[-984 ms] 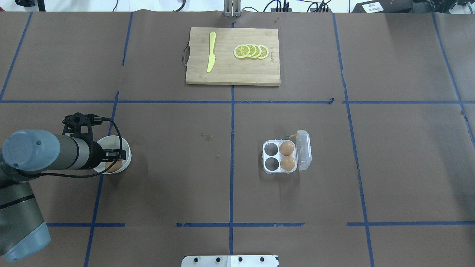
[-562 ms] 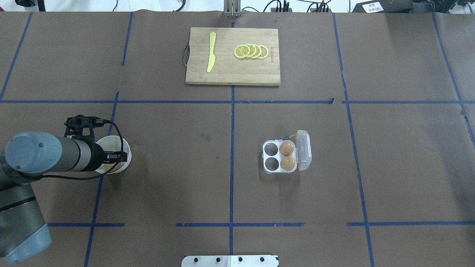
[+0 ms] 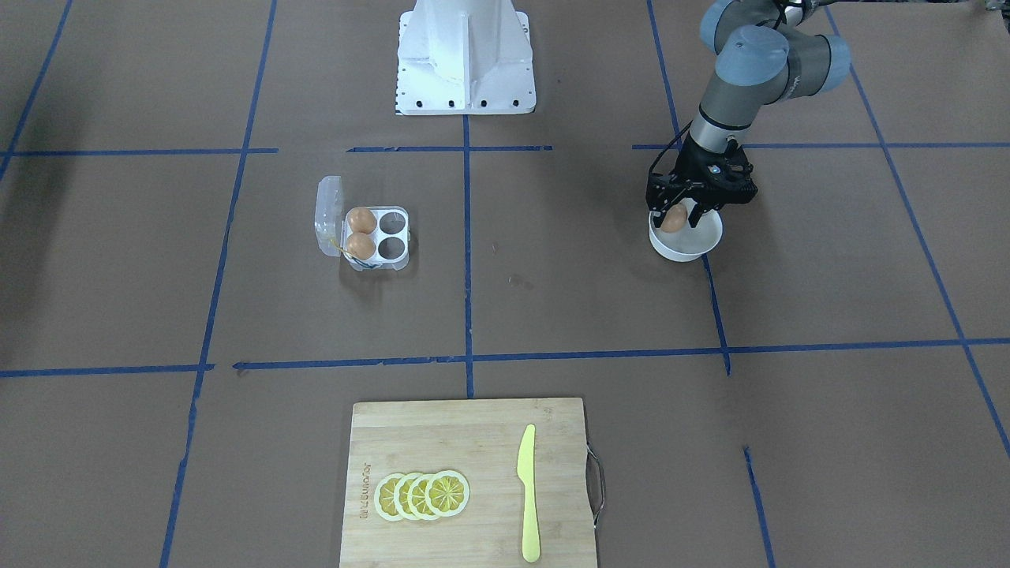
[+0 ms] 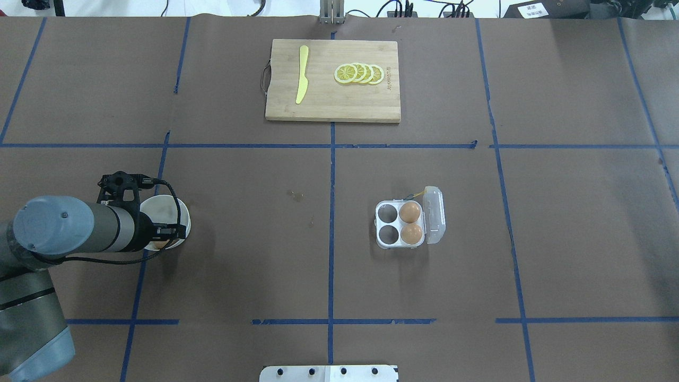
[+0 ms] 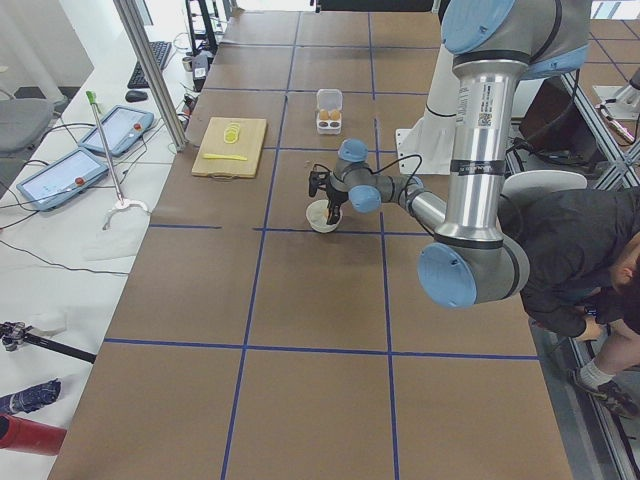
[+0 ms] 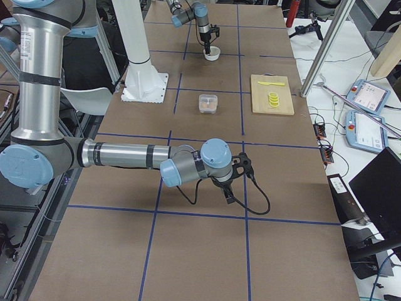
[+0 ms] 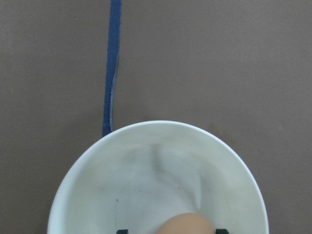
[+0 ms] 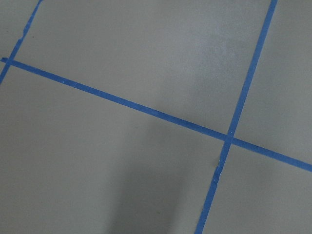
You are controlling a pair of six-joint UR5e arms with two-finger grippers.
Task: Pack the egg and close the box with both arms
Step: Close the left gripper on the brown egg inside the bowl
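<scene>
Brown egg [image 3: 673, 218] sat in your bowl [image 3: 698, 246], left gripper [image 3: 675, 213] astride it, jaws parted, box [image 4: 379, 225] at 3 o'clock overhead; right gripper [image 6: 227, 195] open.

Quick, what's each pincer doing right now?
Left pincer: open, straddling the egg in the bowl.
Right pincer: open, empty.

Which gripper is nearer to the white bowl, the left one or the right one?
Left. The left gripper is at the bowl, around its egg; the right gripper hangs far away, beyond the box.
</scene>
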